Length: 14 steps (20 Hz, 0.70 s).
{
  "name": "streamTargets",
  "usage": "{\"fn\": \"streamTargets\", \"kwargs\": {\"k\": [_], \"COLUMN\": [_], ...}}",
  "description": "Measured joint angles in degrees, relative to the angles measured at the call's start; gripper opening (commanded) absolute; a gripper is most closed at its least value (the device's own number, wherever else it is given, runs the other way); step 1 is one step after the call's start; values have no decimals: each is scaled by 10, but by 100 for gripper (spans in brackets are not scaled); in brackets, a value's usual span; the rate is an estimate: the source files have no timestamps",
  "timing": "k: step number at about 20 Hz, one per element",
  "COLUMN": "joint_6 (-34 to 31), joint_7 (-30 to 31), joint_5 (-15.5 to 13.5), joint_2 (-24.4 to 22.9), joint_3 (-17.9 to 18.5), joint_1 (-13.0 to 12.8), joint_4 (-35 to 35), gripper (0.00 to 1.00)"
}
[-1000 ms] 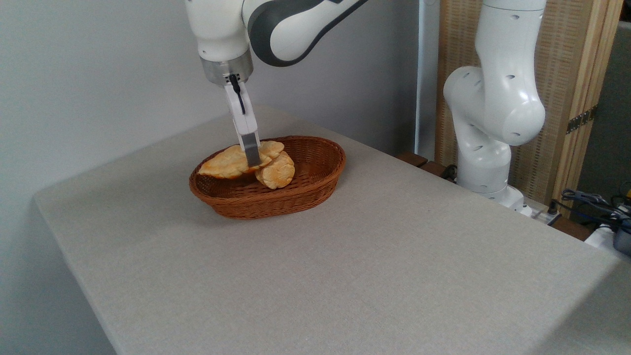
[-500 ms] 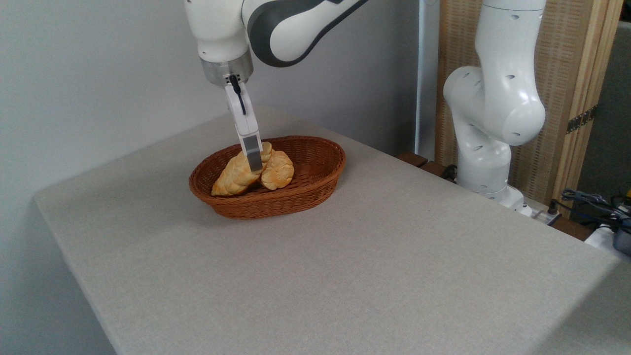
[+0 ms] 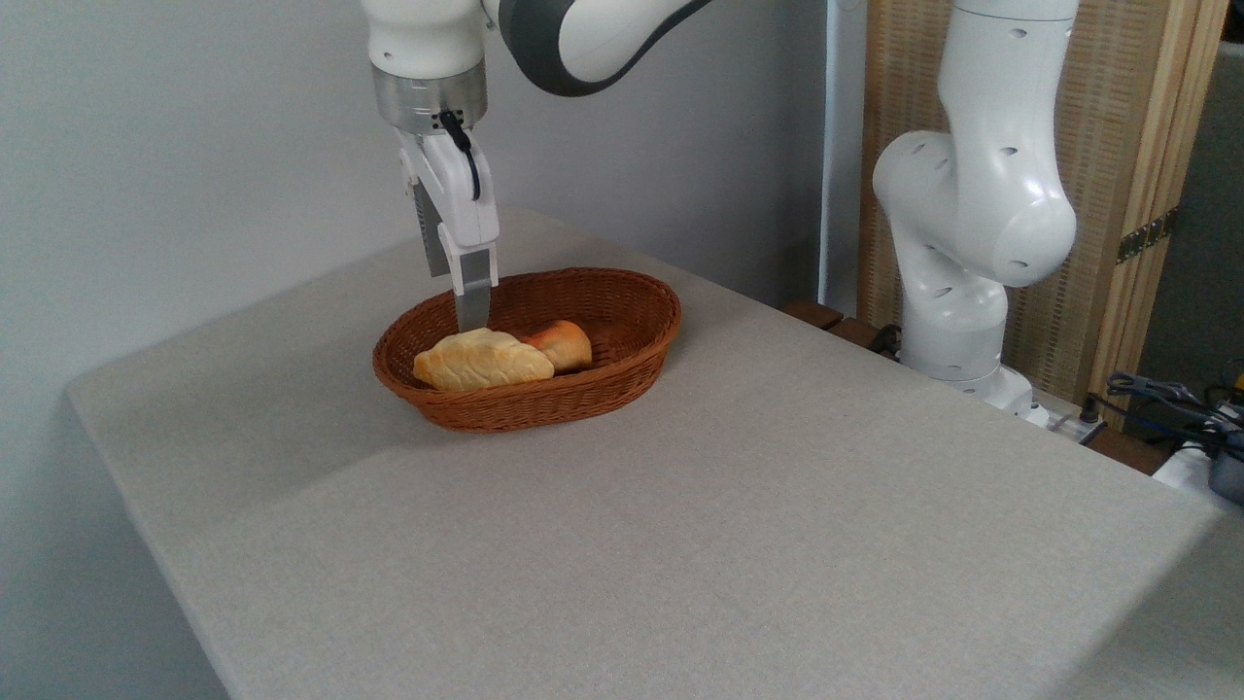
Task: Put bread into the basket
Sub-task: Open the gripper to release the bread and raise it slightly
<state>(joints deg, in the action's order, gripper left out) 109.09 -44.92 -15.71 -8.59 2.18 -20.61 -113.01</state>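
The bread (image 3: pixel 483 360), a pale golden braided loaf, lies flat inside the reddish-brown wicker basket (image 3: pixel 622 374), towards its left end. A smaller orange-brown bun (image 3: pixel 563 344) rests against the loaf's right end, also in the basket. My gripper (image 3: pixel 454 292) hangs just above the loaf, over the basket's back left rim. Its fingers stand apart with nothing between them, and it does not touch the bread.
The basket stands at the back left of the grey table (image 3: pixel 680 544). The arm's white base (image 3: pixel 957 292) rises beyond the table's right back edge, with cables (image 3: pixel 1171 399) and a wooden screen (image 3: pixel 1118 146) behind it. A wall stands close behind the basket.
The gripper let go of the bread, which dropped from a tilted hold to lie flat in the basket. The gripper rose and shifted slightly left, and the bun has turned.
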Motion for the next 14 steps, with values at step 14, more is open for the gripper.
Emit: {"fn": "streamTargets", "kwargs": {"k": [14], "joint_6": [-40], "joint_7": [0], "joint_5": [138], "joint_2": [0], "joint_3": [91], "joint_1": [2], "joint_4": [43], "gripper": [100]}}
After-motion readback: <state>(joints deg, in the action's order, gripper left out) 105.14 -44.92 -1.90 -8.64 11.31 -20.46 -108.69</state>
